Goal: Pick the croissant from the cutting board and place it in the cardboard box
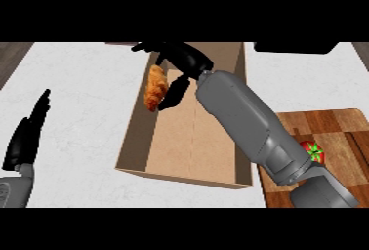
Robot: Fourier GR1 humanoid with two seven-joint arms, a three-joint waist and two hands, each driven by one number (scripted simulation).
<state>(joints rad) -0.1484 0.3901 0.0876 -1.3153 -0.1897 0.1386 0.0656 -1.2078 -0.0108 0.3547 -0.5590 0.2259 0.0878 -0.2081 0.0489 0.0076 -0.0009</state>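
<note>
The golden croissant (155,87) hangs over the far left part of the open cardboard box (137,144), close to its left wall. My right hand (186,59) reaches across the box from the lower right, with its fingers and thumb curled about the croissant. Whether the croissant touches the box wall cannot be told. The wooden cutting board (333,126) lies at the right, partly hidden under my right forearm. My left hand (27,134) rests open at the left edge, fingers pointing up, away from the box.
A red tomato with a green top (314,152) sits on the cutting board beside my right forearm. A dark object (296,47) lies at the far right edge of the counter. White counter surrounds the box.
</note>
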